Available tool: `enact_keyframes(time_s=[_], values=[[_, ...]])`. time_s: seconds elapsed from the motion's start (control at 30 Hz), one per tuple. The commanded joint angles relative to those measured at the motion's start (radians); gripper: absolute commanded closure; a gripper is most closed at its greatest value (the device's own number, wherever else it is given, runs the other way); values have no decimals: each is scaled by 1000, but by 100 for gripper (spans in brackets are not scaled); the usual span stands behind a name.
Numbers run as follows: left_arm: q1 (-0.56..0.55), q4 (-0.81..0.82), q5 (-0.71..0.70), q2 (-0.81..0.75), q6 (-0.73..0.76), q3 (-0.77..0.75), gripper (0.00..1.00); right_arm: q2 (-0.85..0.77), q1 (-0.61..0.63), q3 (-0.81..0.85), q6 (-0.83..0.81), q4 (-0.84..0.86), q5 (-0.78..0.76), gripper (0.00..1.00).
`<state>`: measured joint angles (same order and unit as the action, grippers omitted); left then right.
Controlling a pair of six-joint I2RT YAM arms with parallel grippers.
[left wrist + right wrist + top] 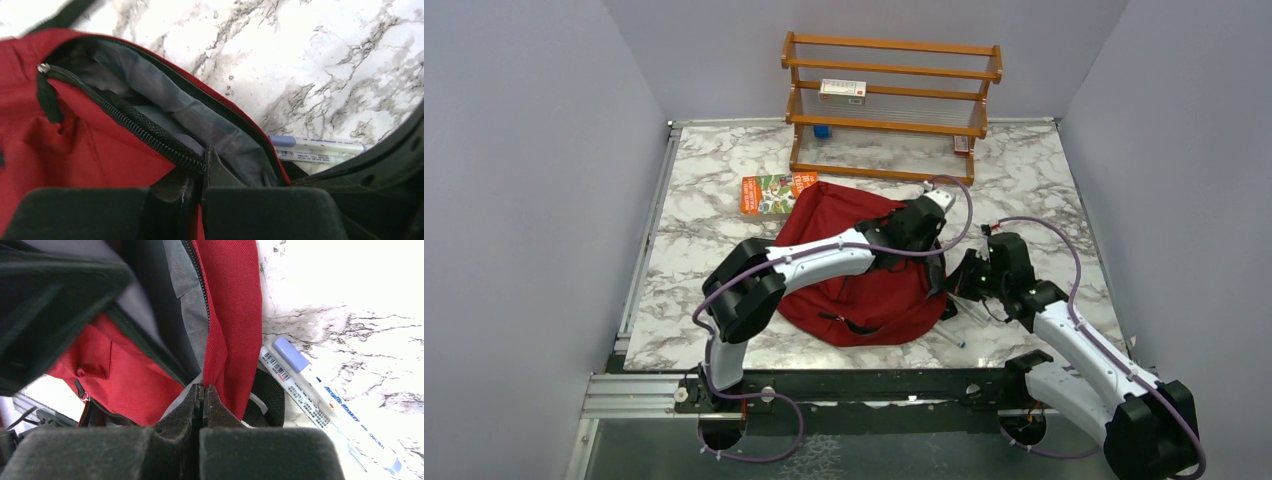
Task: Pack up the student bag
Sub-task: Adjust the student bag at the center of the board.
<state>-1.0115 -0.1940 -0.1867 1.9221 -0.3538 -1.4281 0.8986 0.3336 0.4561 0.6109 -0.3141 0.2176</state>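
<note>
Step in hand: spreading the mouth of the student bag [864,285] for loading. Bag location: middle of the marble table [1044,200], lying flat, mouth towards 3 o'clock in the top view, grey lining exposed.

State of the left gripper [202,172] — clamped tight on the zipper edge of the upper flap, at about 1 o'clock on the bag. State of the right gripper [202,392] — pinched closed on the red rim and lining of the lower lip, at about 3 o'clock.

Not yet packed: marker pens [316,146] on the marble just beside the mouth, at 4 o'clock; a colourful book [776,193] just beside the bag at 11 o'clock. Contents of the bag: hard to make out.

Progress, as judged: early. Next move, as judged: hold the mouth up with one grip, release the other, fetch the nearest marker. Calls for a wide enough gap and a low, flat pinch on the thin barrel
</note>
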Motion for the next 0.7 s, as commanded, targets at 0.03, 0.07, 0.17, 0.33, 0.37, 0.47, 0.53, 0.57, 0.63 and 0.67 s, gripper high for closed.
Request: enact_keyframes(time_s=[0.03, 0.07, 0.17, 0.33, 0.37, 0.47, 0.53, 0.57, 0.63, 0.67], values=[[85, -199, 126, -85, 201, -117, 100, 4, -1, 48, -26, -24, -36, 99], [106, -223, 160, -93, 222, -119, 100, 4, -1, 49, -28, -25, -35, 100], [185, -300, 276, -115, 273, -124, 100, 8, -1, 50, -33, -26, -36, 100], [324, -421, 392, -148, 336, -158, 100, 22, -1, 53, -48, -25, -35, 100], [348, -442, 409, -153, 347, -166, 100, 26, -1, 53, -51, -23, -32, 99], [412, -501, 443, -159, 405, -188, 100, 39, -1, 59, -58, -19, -29, 100], [455, -542, 446, -148, 437, -200, 100, 44, -1, 62, -61, -18, -24, 100], [473, -562, 434, -138, 446, -208, 100, 47, -1, 65, -63, -17, -22, 100], [522, -604, 417, -114, 458, -218, 100, 52, -1, 69, -69, -20, -17, 100], [540, -618, 417, -106, 463, -219, 100, 54, 0, 71, -75, -23, -17, 100]])
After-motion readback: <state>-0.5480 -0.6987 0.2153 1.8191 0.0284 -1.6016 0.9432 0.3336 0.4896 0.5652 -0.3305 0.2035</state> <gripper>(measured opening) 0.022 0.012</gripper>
